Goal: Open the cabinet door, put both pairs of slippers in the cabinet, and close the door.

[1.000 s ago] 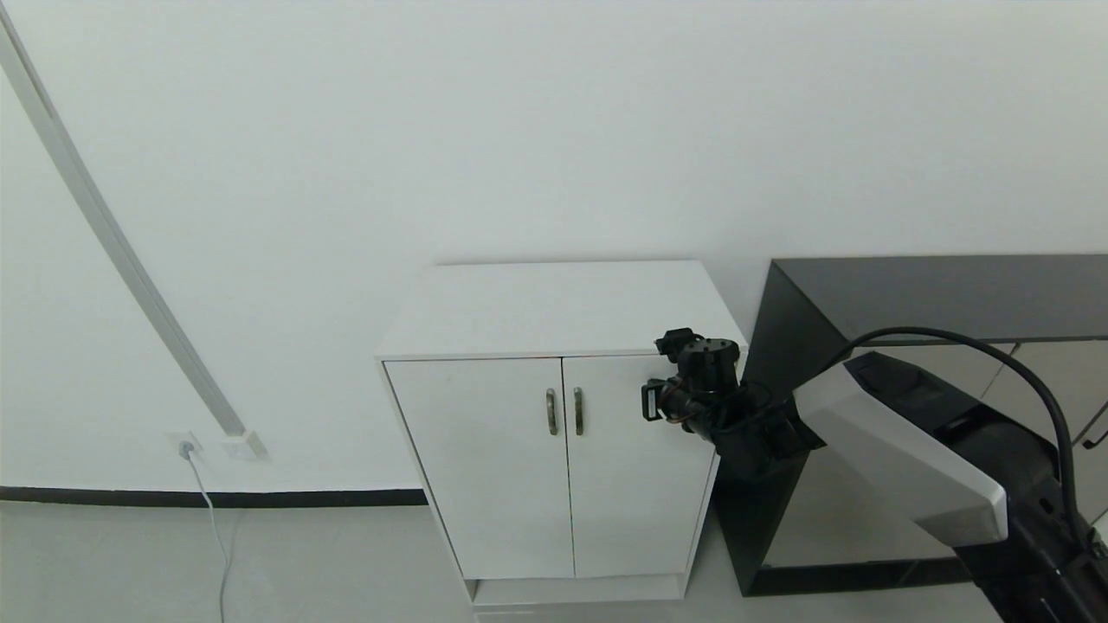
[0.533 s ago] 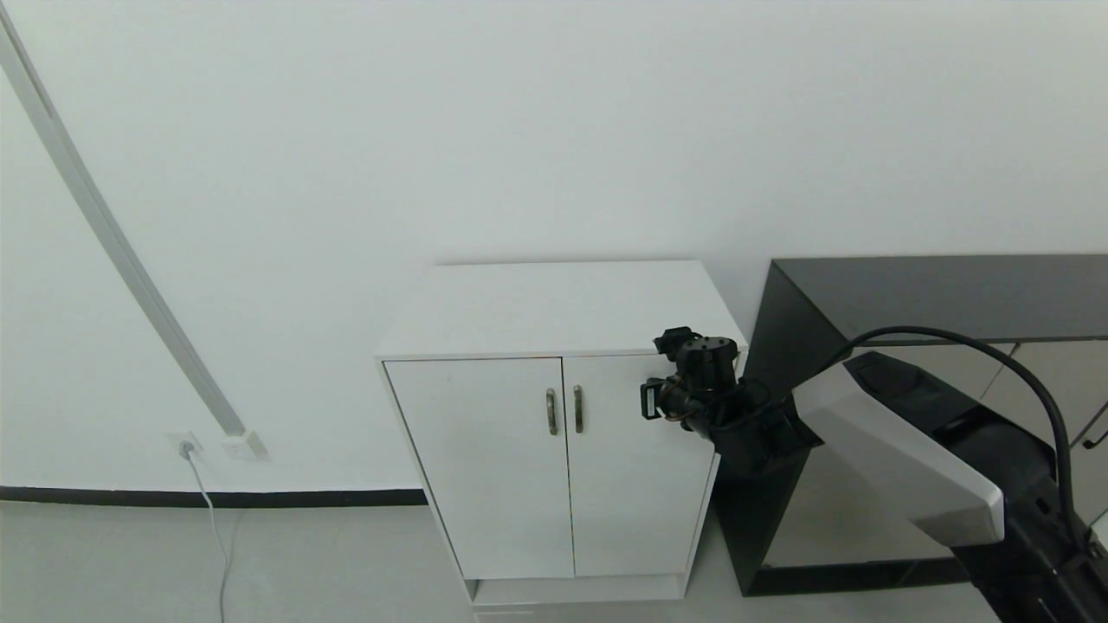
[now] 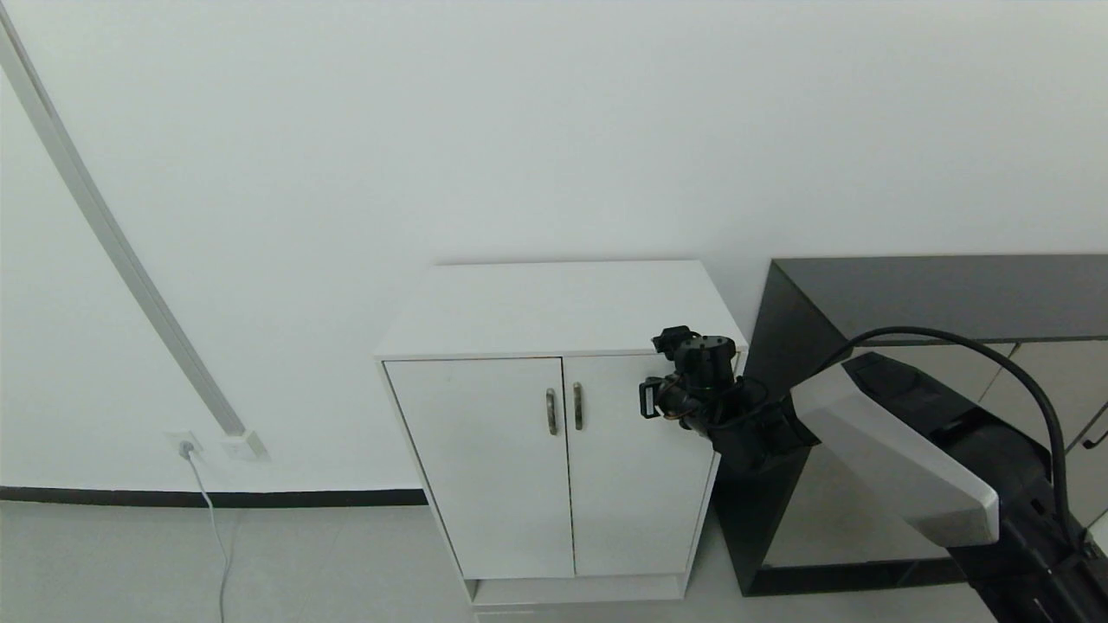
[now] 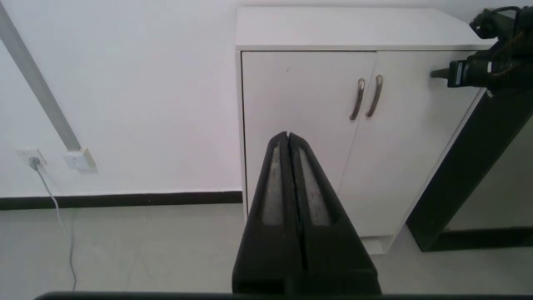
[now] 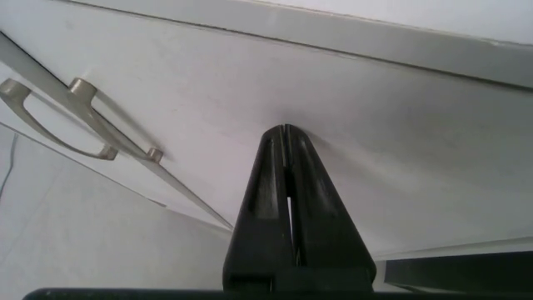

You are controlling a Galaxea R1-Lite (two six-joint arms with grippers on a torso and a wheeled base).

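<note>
Cabinet (image 3: 554, 310): a white, smooth-faced rectangular box with a flat top, standing on the floor (image 3: 329, 562) with its back against the wall (image 3: 554, 130). Its left door (image 3: 485, 467) and right door (image 3: 636, 493) are plain flat panels, both shut and meeting at a thin vertical seam, so we cannot see what is inside. Two slim, curved metal handles (image 3: 550, 411) (image 3: 577, 409) sit side by side at that seam, near the doors' upper edge.

Right gripper (image 3: 647, 400): black, held in front of the right door's upper right corner. In the right wrist view its two tapered fingers are clenched together on nothing, the tip (image 5: 286, 132) pointing at the door face. We cannot tell whether it touches.

Left gripper (image 4: 287, 137): black and wedge-shaped with grey pads, likewise closed and empty, held well back from the cabinet and aimed at the left door.

Surroundings: just beside the cabinet's right side stands a glossy black sideboard (image 3: 909, 294). Along the wall's foot runs a black skirting (image 3: 216, 497). To the cabinet's left, a pale conduit (image 3: 104, 225) slants down to a socket (image 3: 183, 446), from which a grey cable (image 3: 216, 536) trails onto the floor
</note>
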